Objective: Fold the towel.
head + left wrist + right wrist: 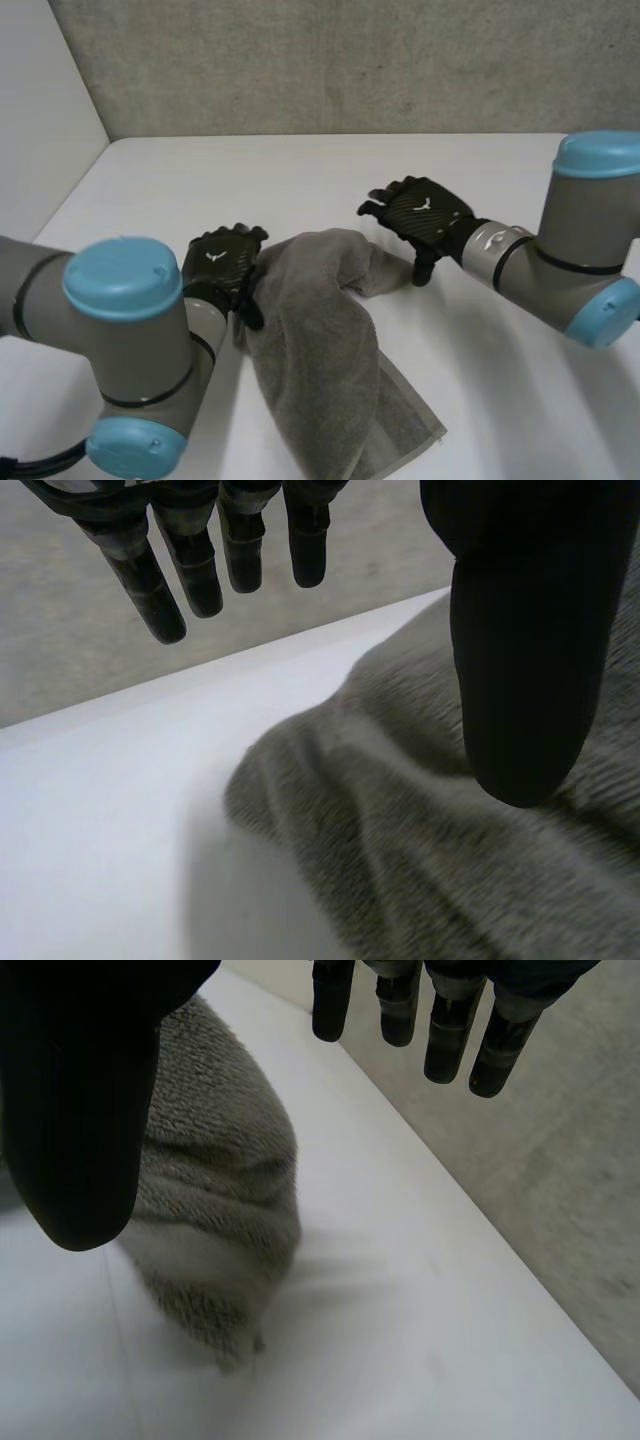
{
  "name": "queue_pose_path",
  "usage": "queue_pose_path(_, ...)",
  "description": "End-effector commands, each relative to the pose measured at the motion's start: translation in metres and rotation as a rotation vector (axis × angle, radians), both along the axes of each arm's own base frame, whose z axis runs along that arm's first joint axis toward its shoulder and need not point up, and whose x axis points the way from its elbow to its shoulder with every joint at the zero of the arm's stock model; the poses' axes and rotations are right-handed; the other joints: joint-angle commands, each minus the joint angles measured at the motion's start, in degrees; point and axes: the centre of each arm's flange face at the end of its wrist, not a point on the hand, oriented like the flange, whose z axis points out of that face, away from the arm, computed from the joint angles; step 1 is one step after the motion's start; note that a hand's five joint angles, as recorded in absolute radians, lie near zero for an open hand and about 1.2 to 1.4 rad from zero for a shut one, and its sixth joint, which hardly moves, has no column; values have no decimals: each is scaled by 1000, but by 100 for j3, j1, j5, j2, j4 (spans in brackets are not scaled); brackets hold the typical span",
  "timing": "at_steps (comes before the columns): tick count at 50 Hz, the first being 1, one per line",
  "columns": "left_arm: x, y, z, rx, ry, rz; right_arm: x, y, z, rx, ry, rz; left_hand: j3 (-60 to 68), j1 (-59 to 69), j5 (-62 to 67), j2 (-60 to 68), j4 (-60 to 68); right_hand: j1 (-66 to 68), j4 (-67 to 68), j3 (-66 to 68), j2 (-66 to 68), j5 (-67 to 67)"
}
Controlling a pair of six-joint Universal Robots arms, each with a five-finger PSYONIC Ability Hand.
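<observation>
As its own wrist view shows, the left hand (pixel 520 630) is spread, its fingers (pixel 150 590) straight and clear of the cloth, while the thumb hangs over the grey towel (pixel 420 860). Whether the thumb tip touches the pile I cannot tell. In the head view this hand sits at the towel's left edge, next to its raised hump. The right hand (pixel 422 213) is likewise relaxed and holds nothing. Its wrist view shows straight fingers (pixel 445 1040) above the bare white table (pixel 400 1310) and the thumb over the towel's narrow far end, which the head view places just beside the thumb tip. Between the hands the towel lies crumpled, running toward the robot to a flat corner.
</observation>
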Motion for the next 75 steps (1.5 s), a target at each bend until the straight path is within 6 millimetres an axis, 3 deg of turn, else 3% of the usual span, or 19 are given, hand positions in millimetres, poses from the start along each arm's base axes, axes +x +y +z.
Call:
queue_pose_path(1,4,-4,-21,-11,-4,44,26,-6,-23,-12,-112,61,116,114,124,130,126,58,79,123,112,-73)
queue_pose_path(12,-4,-13,-54,36,-55,32,53,-7,-63,36,-148,101,1277,1274,1284,1291,1287,2372,2393,2437,2426,2241)
queue_pose_path(17,-15,-26,-52,14,-33,22,56,-15,-55,14,-182,84,6179,6177,6187,6193,6189,6653,6674,6718,6707,6522)
queue_pose_path(20,-20,-31,-47,-2,-15,3,58,-27,-32,-23,-238,42,6590,6588,6598,6604,6600,6982,7003,7047,7036,6851)
queue_pose_path(23,-35,-41,-27,-57,43,-59,56,-41,13,-117,-329,-47,6590,6588,6598,6604,6600,6982,7003,7047,7036,6851)
queue_pose_path(29,-45,-77,87,-339,229,-55,34,-48,108,-360,-551,-171,6590,6588,6598,6604,6600,6982,7003,7047,7036,6851)
queue_pose_path(33,-33,-75,146,-464,299,-43,25,-31,117,-357,-536,-141,6590,6588,6598,6604,6600,6982,7003,7047,7036,6851)
queue_pose_path(35,-31,-68,151,-465,301,-50,23,-21,112,-321,-507,-117,6590,6588,6598,6604,6600,6982,7003,7047,7036,6851)
queue_pose_path(39,-29,-50,127,-374,250,-78,11,11,83,-155,-337,-80,6590,6588,6598,6604,6600,6982,7003,7047,7036,6851)
queue_pose_path(44,-37,18,47,-88,107,-281,-15,39,44,32,-16,-92,6590,6588,6598,6604,6600,6982,7003,7047,7036,6851)
queue_pose_path(50,-21,61,-6,134,2,-353,-52,74,13,244,384,0,6590,6588,6598,6604,6600,6982,7003,7047,7036,6851)
queue_pose_path(51,-17,69,-13,173,-17,-361,-56,74,13,243,413,14,6590,6588,6598,6604,6600,4490,4511,4555,4544,4359)
queue_pose_path(52,-16,76,-18,200,-33,-369,-56,74,13,243,413,14,6193,6190,6200,6207,6203,4465,4486,4530,4519,4334)
queue_pose_path(53,-16,76,-18,201,-33,-369,-56,73,13,236,413,9,6189,6186,6196,6203,6199,1034,1055,1099,1088,904)
queue_pose_path(54,-16,80,-17,203,-36,-377,-56,73,13,236,413,9,3624,3622,3632,3638,3634,1000,1021,1065,1054,869)
queue_pose_path(55,-16,80,-17,203,-36,-377,-56,69,15,230,386,-14,3598,3596,3606,3613,3608,-18,3,47,36,-149)
queue_pose_path(57,-17,74,-6,170,-27,-370,-55,64,18,219,345,-41,-346,-348,-338,-331,-336,-18,3,47,36,-149)
queue_pose_path(65,-14,40,30,51,40,-300,-54,37,31,193,111,-180,-220,-223,-213,-206,-210,-18,3,47,36,-149)
queue_pose_path(75,4,14,18,79,27,-205,-46,6,33,239,-21,-237,-187,-189,-179,-172,-177,-18,3,47,36,-149)
